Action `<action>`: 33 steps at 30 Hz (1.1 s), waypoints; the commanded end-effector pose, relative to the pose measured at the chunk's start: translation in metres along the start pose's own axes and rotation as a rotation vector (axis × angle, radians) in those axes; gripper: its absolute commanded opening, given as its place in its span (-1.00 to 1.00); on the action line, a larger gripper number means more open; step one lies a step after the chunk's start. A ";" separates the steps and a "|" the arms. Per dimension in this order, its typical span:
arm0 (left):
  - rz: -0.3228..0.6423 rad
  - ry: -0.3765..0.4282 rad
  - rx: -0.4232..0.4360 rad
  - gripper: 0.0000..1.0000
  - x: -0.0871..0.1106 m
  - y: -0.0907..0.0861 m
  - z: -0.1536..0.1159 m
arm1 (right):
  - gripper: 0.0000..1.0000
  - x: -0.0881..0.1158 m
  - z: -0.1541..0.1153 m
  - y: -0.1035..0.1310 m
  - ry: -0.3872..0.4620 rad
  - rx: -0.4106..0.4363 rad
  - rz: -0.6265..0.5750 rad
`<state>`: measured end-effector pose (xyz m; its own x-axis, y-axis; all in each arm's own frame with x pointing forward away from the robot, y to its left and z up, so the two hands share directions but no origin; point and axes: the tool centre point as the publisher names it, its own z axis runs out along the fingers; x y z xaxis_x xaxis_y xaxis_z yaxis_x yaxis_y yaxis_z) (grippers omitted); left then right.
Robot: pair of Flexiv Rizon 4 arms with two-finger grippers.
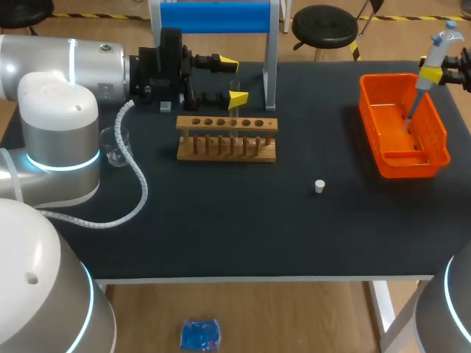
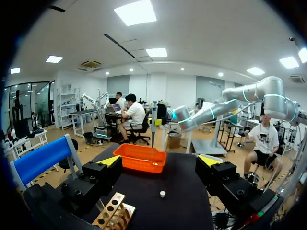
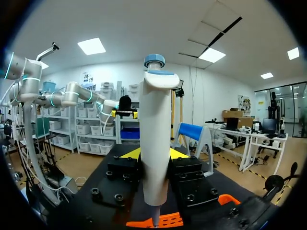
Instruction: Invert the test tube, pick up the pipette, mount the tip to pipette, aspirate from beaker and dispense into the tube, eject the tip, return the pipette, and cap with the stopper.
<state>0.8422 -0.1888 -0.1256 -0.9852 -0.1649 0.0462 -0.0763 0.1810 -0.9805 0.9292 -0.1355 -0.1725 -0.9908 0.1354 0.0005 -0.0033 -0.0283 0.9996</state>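
Observation:
My right gripper (image 1: 436, 73) is shut on the grey pipette (image 1: 434, 59) with a blue cap and holds it upright over the orange bin (image 1: 441, 147), its tip pointing down into the bin. In the right wrist view the pipette (image 3: 154, 134) stands between the fingers of that gripper (image 3: 154, 155). My left gripper (image 1: 231, 79) is open at the back, just behind the wooden tube rack (image 1: 227, 140), with a clear test tube (image 1: 234, 110) standing in the rack near its lower tip. A white stopper (image 1: 319, 186) lies on the black table. The glass beaker (image 1: 115, 145) stands left of the rack.
A blue-topped stand (image 1: 213, 16) with white legs rises behind the rack at the table's far edge. My left arm's white cable (image 1: 136, 198) loops over the table's left part. From the left gripper (image 2: 160, 163), the bin (image 2: 141, 158) and stopper (image 2: 162, 193) lie ahead.

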 end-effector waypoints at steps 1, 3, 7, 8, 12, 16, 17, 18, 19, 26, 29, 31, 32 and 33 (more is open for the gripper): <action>-0.001 0.002 -0.002 1.00 0.000 0.000 -0.001 | -1.00 -0.001 -0.002 -0.005 0.009 -0.003 0.002; -0.001 0.002 -0.002 1.00 0.000 0.000 -0.001 | -1.00 0.001 -0.002 -0.006 0.012 -0.002 0.006; -0.001 0.002 -0.002 1.00 0.000 0.000 -0.001 | -1.00 0.002 -0.004 -0.007 0.010 0.007 0.006; -0.001 0.002 -0.002 1.00 0.000 0.000 -0.001 | -1.00 0.002 -0.004 -0.007 0.010 0.007 0.006; -0.001 0.002 -0.002 1.00 0.000 0.000 -0.001 | -1.00 0.002 -0.004 -0.007 0.010 0.007 0.006; -0.001 0.002 -0.002 1.00 0.000 0.000 -0.001 | -1.00 0.002 -0.004 -0.007 0.010 0.007 0.006; -0.001 0.002 -0.002 1.00 0.000 0.000 -0.001 | -1.00 0.002 -0.004 -0.007 0.010 0.007 0.006; -0.001 0.002 -0.002 1.00 0.000 0.000 -0.001 | -1.00 0.002 -0.004 -0.007 0.010 0.007 0.006; -0.001 0.002 -0.002 1.00 0.000 0.000 -0.001 | -1.00 0.002 -0.004 -0.007 0.010 0.007 0.006; -0.001 0.002 -0.002 1.00 0.000 0.000 -0.001 | -1.00 0.002 -0.004 -0.007 0.010 0.007 0.006; -0.001 0.002 -0.002 1.00 0.000 0.000 -0.001 | -1.00 0.002 -0.004 -0.007 0.010 0.007 0.006; -0.001 0.002 -0.002 1.00 0.000 0.000 -0.001 | -1.00 0.002 -0.004 -0.007 0.010 0.007 0.006; -0.001 0.002 -0.002 1.00 0.000 0.000 -0.001 | -1.00 0.002 -0.004 -0.007 0.010 0.007 0.006; -0.001 0.002 -0.002 1.00 0.000 0.000 -0.001 | -1.00 0.002 -0.004 -0.007 0.010 0.007 0.006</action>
<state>0.8422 -0.1888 -0.1256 -0.9852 -0.1649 0.0462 -0.0762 0.1810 -0.9805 0.9262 -0.1383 -0.1795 -0.9918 0.1276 0.0067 0.0038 -0.0234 0.9997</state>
